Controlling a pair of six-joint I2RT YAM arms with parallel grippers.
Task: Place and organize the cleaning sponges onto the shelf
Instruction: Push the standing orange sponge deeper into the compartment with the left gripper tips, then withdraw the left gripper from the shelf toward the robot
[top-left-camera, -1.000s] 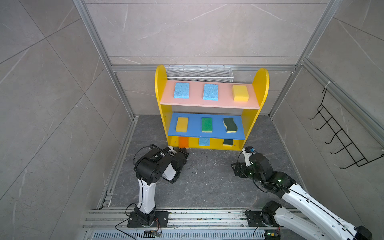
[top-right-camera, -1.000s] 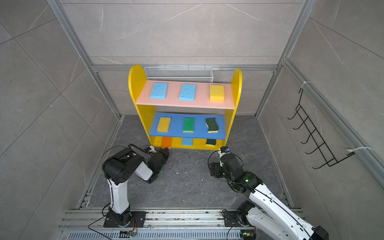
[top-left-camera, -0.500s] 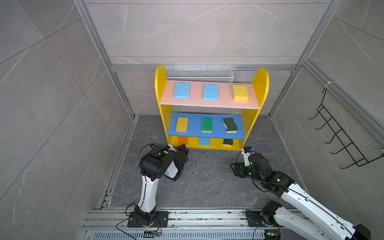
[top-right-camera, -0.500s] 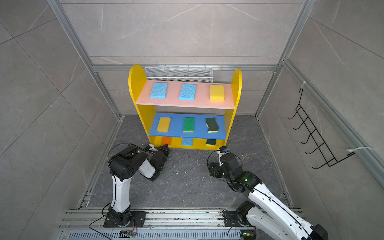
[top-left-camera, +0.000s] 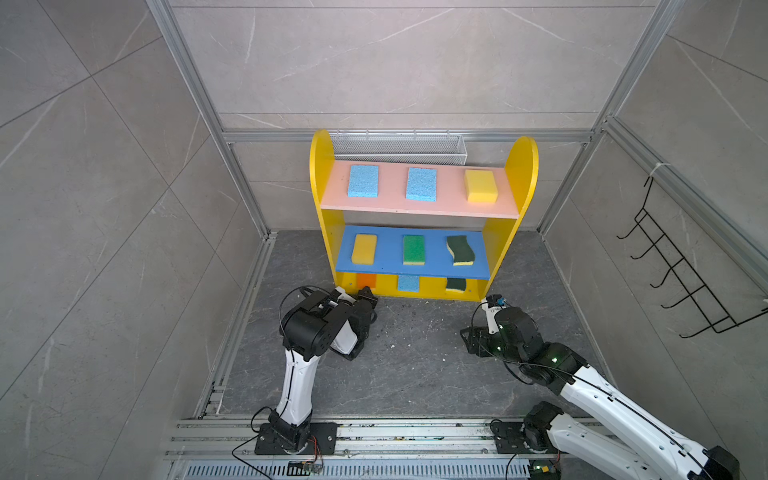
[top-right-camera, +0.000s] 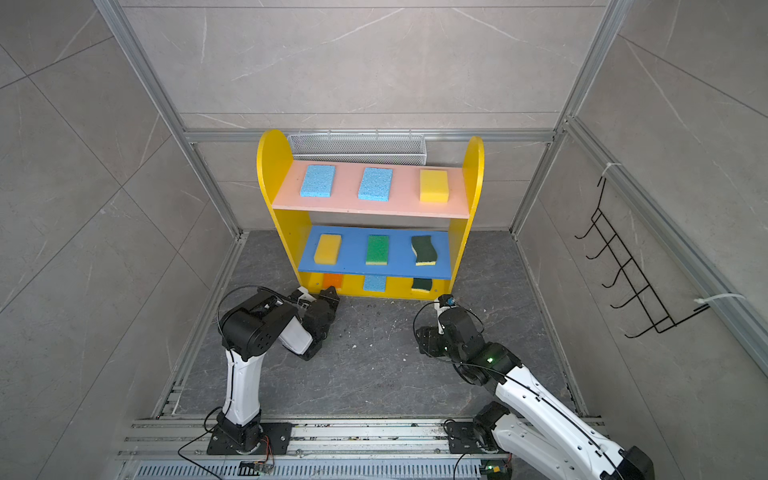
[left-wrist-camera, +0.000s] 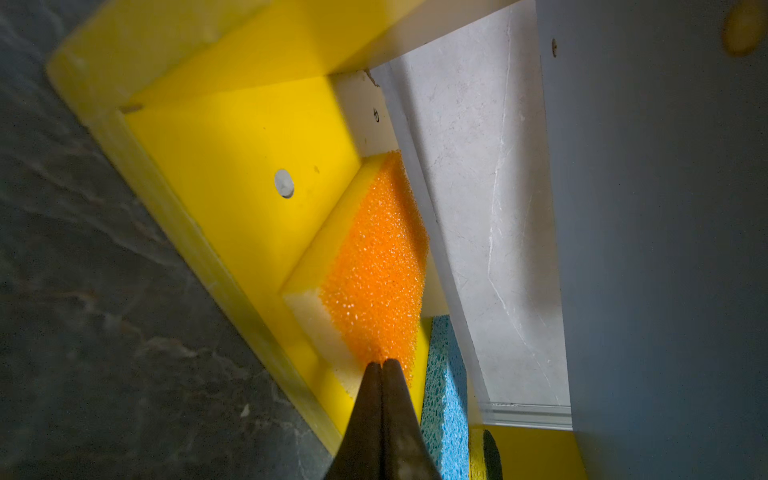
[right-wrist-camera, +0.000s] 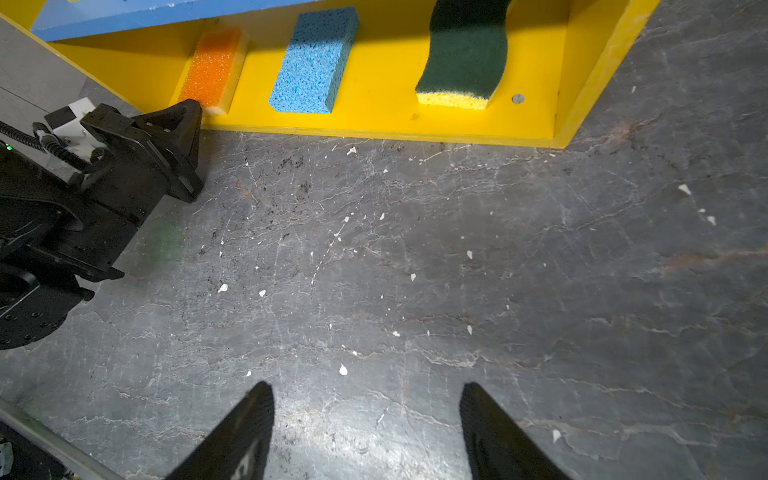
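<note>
The shelf (top-left-camera: 521, 166) carries several sponges. Two light blue ones (top-left-camera: 363, 180) and a yellow one (top-left-camera: 481, 186) lie on the pink board. A yellow (top-left-camera: 364, 248), a green (top-left-camera: 413, 249) and a wavy dark-green one (top-left-camera: 460, 249) lie on the blue board. An orange sponge (left-wrist-camera: 374, 266), a light blue one (right-wrist-camera: 311, 62) and a dark-green one (right-wrist-camera: 463, 54) rest on the yellow base. My left gripper (left-wrist-camera: 382, 363) is shut, its tips against the orange sponge's near end. My right gripper (right-wrist-camera: 365, 399) hangs open over bare floor, nothing between its fingers.
A white wire mesh basket (top-left-camera: 399, 145) hangs on the back wall behind the shelf. A black wire hook rack (top-left-camera: 681, 266) hangs on the right wall. The grey stone floor (top-left-camera: 415, 353) is speckled with crumbs. Aluminium rails (top-left-camera: 374, 436) run along the front.
My left arm has shifted slightly toward the shelf, its shut tips edging into the base tier at the orange sponge. The right arm has not moved.
</note>
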